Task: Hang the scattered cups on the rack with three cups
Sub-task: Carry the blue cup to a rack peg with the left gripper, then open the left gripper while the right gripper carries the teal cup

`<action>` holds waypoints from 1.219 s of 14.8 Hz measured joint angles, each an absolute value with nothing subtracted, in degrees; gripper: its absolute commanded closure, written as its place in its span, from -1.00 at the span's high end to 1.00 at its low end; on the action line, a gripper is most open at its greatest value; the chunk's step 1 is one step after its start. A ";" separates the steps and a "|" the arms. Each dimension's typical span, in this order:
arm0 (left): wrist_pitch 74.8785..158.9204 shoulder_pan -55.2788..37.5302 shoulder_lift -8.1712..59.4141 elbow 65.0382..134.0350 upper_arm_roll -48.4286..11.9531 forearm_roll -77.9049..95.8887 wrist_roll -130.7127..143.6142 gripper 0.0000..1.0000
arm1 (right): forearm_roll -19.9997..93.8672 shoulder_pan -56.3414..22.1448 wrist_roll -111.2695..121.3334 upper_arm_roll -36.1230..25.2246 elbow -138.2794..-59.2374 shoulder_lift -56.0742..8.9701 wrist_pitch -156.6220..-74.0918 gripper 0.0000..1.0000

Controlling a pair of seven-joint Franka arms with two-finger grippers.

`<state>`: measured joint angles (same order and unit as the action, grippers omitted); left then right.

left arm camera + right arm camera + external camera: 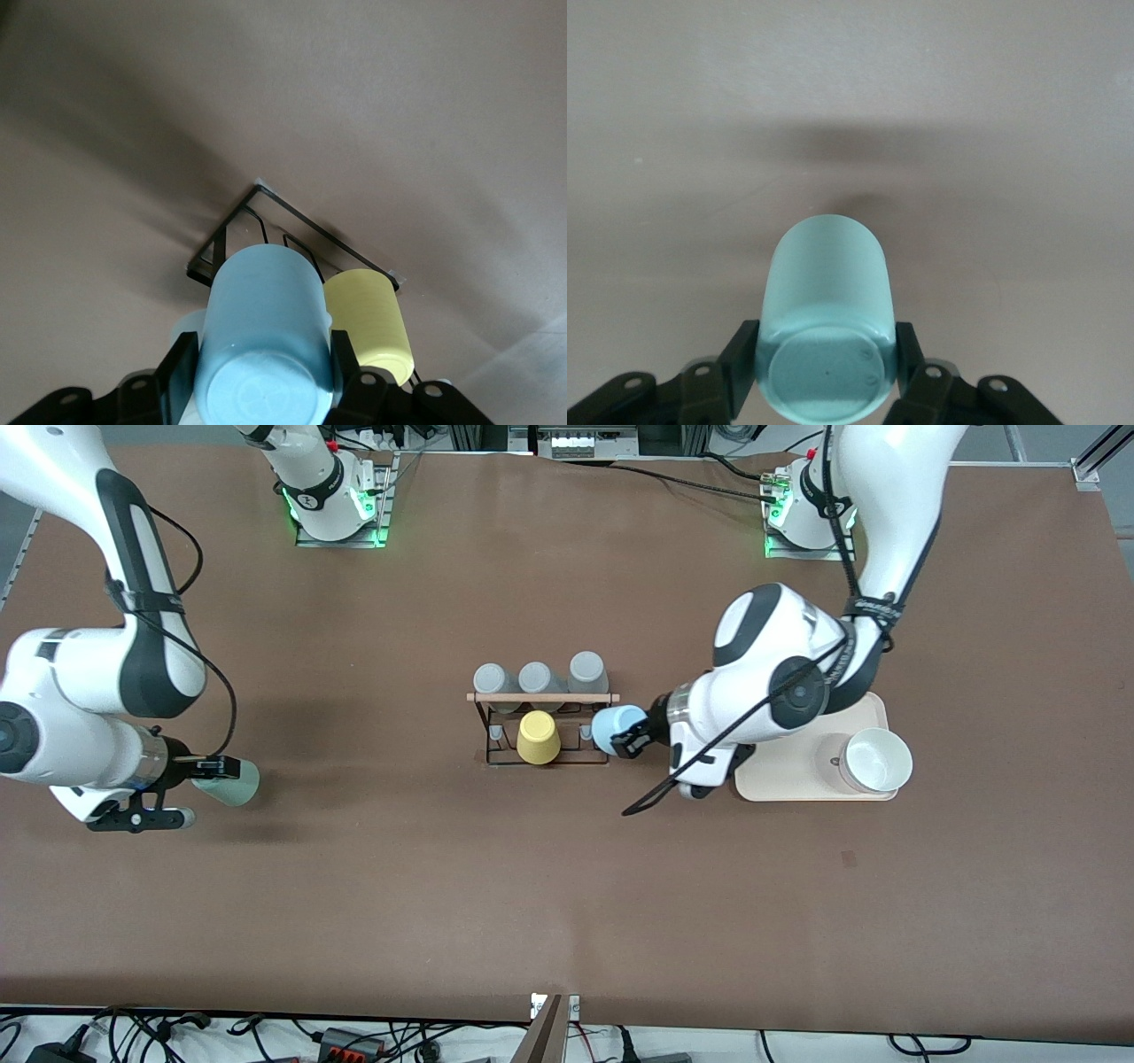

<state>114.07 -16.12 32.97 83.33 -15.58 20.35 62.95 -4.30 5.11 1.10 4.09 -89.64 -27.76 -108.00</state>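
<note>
My left gripper [631, 737] is shut on the light blue cup [615, 726], held upside down at the rack's [542, 698] end toward the left arm; in the left wrist view the cup [264, 332] fills the space between the fingers, with the rack's black frame [266, 208] past it. My right gripper [215, 767] is shut on the mint-green cup [232, 781], held upside down well above the table near the right arm's end; it also shows in the right wrist view [827, 310]. Three grey cups [537, 677] and a yellow cup [538, 737] hang on the rack.
A cream tray [797, 778] with a white bowl [875, 760] lies under the left arm, toward the left arm's end of the table. The yellow cup [368, 319] is right beside the blue cup. Brown tabletop lies around the right gripper.
</note>
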 measured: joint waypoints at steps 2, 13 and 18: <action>114.07 -16.20 33.58 82.47 -15.58 20.88 64.02 -0.99 | -3.59 5.09 1.10 5.02 -86.75 -27.68 -104.47 -0.10; 120.29 -22.42 36.52 81.85 -15.37 12.43 65.02 -0.90 | -1.19 3.73 -3.60 9.00 -82.33 -26.41 -99.16 -0.10; 120.37 -23.67 37.63 81.85 -15.23 6.36 64.85 1.00 | -1.12 -0.79 -11.29 9.22 -82.33 -26.00 -99.09 -0.10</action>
<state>120.37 -23.67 37.63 81.85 -15.23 6.36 64.85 -1.12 -0.79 -11.29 9.22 -82.33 -26.00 -99.09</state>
